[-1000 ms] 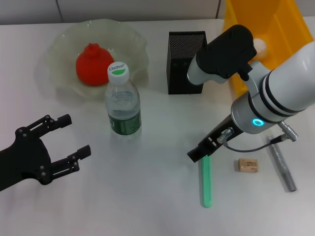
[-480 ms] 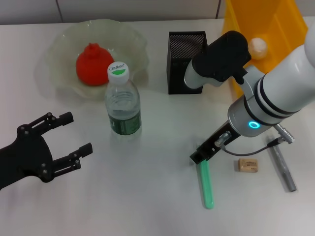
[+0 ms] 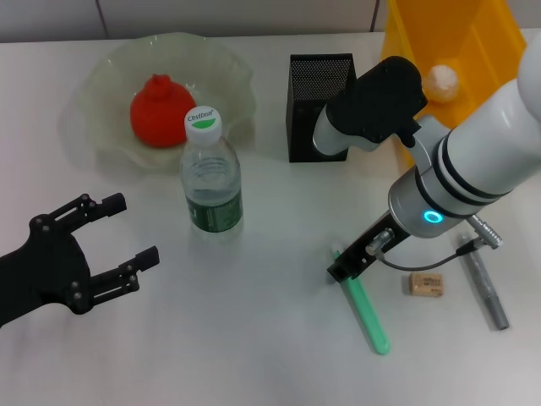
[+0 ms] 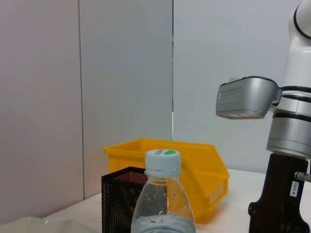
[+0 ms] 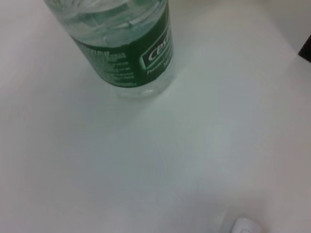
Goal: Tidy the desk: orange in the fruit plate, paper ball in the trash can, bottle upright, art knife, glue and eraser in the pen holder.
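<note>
The right gripper point(image 3: 349, 263) sits low over one end of the green plastic art knife point(image 3: 367, 309); its finger state is hidden. The left gripper point(image 3: 118, 239) hangs open.

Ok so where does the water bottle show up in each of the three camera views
Head view: the water bottle stands upright, left of centre, in front of the fruit plate.
Left wrist view: its cap and neck are at bottom centre.
Right wrist view: its green-labelled lower body is at the top.
Shared landmark: the black mesh pen holder shows behind the bottle in the head and left wrist views.
</note>
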You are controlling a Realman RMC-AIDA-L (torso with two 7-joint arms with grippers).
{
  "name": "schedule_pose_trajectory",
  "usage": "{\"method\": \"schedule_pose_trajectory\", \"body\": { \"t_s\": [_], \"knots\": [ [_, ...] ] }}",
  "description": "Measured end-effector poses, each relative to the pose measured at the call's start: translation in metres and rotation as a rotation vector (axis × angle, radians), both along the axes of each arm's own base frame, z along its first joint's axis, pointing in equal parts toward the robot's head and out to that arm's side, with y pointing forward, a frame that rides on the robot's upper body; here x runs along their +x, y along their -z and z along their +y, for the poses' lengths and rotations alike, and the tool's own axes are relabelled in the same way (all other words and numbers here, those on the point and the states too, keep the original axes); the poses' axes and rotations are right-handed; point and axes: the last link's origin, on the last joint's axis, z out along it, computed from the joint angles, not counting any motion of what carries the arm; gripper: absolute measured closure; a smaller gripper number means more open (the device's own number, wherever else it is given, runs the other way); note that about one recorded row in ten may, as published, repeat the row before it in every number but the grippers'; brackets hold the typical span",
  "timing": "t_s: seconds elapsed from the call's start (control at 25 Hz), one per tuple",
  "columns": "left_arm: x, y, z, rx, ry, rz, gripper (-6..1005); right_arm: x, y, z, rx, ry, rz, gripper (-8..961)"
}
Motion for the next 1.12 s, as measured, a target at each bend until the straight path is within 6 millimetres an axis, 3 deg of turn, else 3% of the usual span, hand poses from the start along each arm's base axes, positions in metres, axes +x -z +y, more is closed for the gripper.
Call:
{"method": "schedule_pose_trajectory", "body": {
  "t_s": [0.44, 0.64, 0.84, 0.96, 1.04, 1.08, 1.12],
  "knots": [
    [0.0, 0.0, -0.001, -0.002, 0.004, -0.003, 192, -0.002, 0.003, 0.001, -0.011, -0.009, -0.011, 607],
    [0.0, 0.0, -0.002, -0.002, 0.003, -0.004, 193, -0.003, 0.004, 0.002, -0.018, -0.004, -0.004, 778],
    [-0.001, 0.0, -0.003, -0.003, 0.0, -0.004, 193, -0.014, -0.003, 0.004, -0.007, -0.019, 0.075, 784],
    [-0.001, -0.001, -0.004, -0.004, 0.0, -0.004, 193, -0.021, -0.018, 0.01, 0.035, -0.033, 0.15, 783],
    [-0.001, -0.001, -0.004, -0.007, 0.003, -0.005, 194, -0.031, -0.059, 0.023, 0.203, -0.09, 0.287, 782],
    [-0.001, -0.001, -0.004, -0.007, 0.003, -0.005, 194, -0.031, -0.059, 0.023, 0.203, -0.09, 0.287, 781],
    [-0.001, -0.001, -0.005, -0.009, 0.003, -0.006, 194, -0.035, -0.085, 0.028, 0.318, -0.145, 0.383, 781]
  ]
}}
